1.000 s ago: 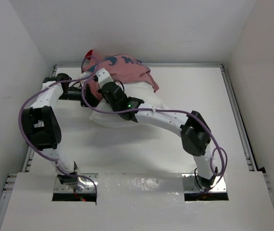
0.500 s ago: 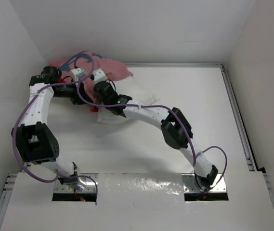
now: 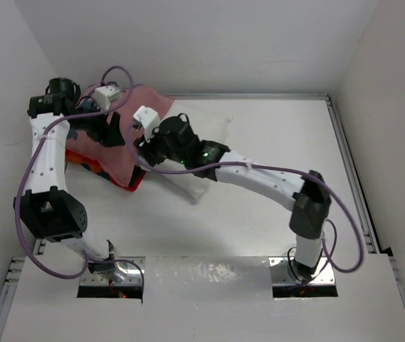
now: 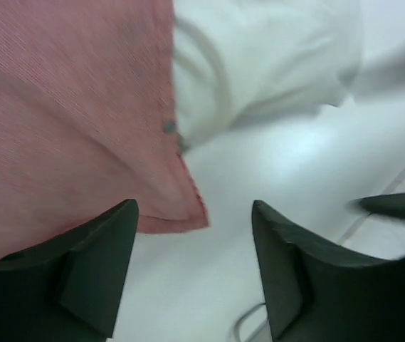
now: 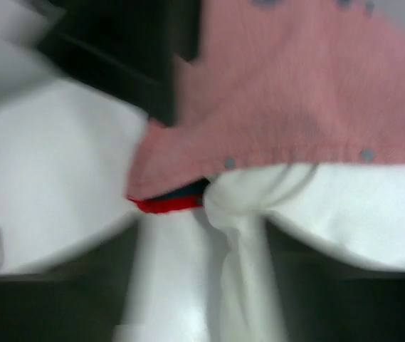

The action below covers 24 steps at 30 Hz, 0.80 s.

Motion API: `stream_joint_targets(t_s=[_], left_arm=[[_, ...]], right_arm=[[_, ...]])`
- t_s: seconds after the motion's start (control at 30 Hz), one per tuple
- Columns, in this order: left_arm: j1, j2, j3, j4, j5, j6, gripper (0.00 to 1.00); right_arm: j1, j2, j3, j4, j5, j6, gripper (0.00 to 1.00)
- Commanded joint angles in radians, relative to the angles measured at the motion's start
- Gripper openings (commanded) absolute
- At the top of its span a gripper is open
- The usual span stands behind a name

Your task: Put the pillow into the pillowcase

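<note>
White walls [image 3: 209,43] are enclosing a white worktop [image 3: 273,214], seen from above with two white and black robot arms rising from its near edge.

Toward the far left corner of the worktop, the pillow [image 3: 206,125] is lying at a slant, plump and white. Its right end is pointing toward the far edge and another white corner is jutting toward the near edge. The pillowcase [image 3: 125,158] is covering the pillow's left part, with its faded pink side facing up and a strip of bright red showing along its near left edge. Part of the pink cloth is bunching against the left wall.

The left arm [image 3: 42,157] is standing tall along the left edge of the worktop and bending over the pillowcase. In its wrist view, the left pincer [image 4: 193,214] is released: its two dark fingers are standing apart with only bare worktop between them. A corner of the pink hem is lying just beyond the left finger, and the white pillow is showing past it.

The right arm [image 3: 266,178] is stretching from the near right across to where the pink cloth is meeting the white pillow. Its wrist view is blurred. The right pincer [image 5: 202,263] is looking released too, with dark fingers set wide apart and a fold of white pillow running between them, below the pink hem.
</note>
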<state>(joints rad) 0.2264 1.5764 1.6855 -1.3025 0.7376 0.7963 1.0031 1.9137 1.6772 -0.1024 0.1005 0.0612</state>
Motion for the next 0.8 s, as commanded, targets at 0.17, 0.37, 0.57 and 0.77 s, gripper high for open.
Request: stream_joint_targets(t_s=[0.17,0.37,0.57,0.77], left_arm=[[-0.346,0.114,0.158,0.437,-0.312,-0.280,0.69],[-0.470,0.397,0.373,0.612,-0.524,-0.355,0.78],[-0.492,0.583,0.533,0.635,-0.731,-0.373,0.76],[-0.492,0.600,0.453,0.654,-0.797,-0.373,0.52]], right_arm=[[-0.300,-0.082,0.088,-0.082,-0.226,0.192,0.55],[-0.532,0.177,0.258,0.024,-0.538,0.390,0.92],[-0.557,0.356,0.254,0.192,-0.629,0.419,0.97],[-0.558,0.449,0.211,0.303,-0.686,0.492,0.87]])
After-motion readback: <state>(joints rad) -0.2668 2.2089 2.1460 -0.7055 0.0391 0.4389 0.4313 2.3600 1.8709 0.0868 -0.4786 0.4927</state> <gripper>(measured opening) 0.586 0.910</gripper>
